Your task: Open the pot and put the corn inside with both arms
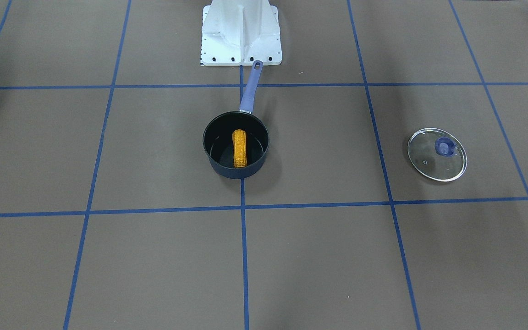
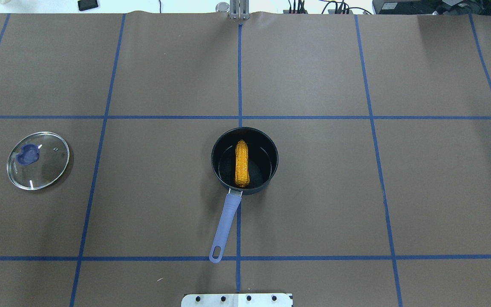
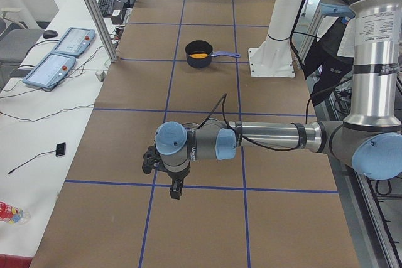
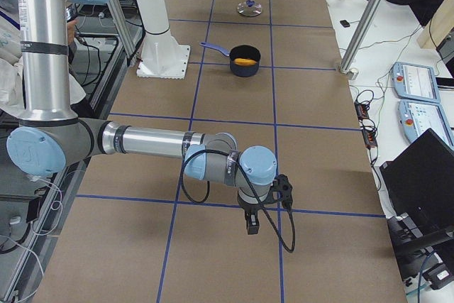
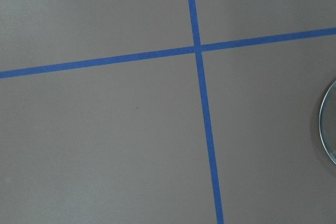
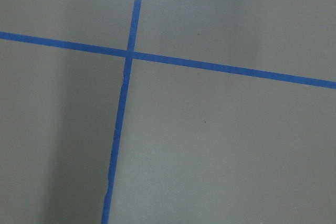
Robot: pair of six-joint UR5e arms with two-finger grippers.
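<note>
Corn (image 2: 242, 164) is seen inside the pot (image 2: 273, 158), long axis in line w/ the handle (image 2: 227, 217); lid (image 2: 38, 160) lies off to the left. Left gripper (image 3: 175, 192) and right gripper (image 4: 253, 226) are kept well apart from it, neither clearly nearer; open or closed cannot be told.

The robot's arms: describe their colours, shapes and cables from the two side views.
The left arm and right arm are silver-grey tubes with rounded light-blue joint caps. Each ends in a small black pincer, left pincer and right pincer, with a black cable looping along the wrist.
</note>
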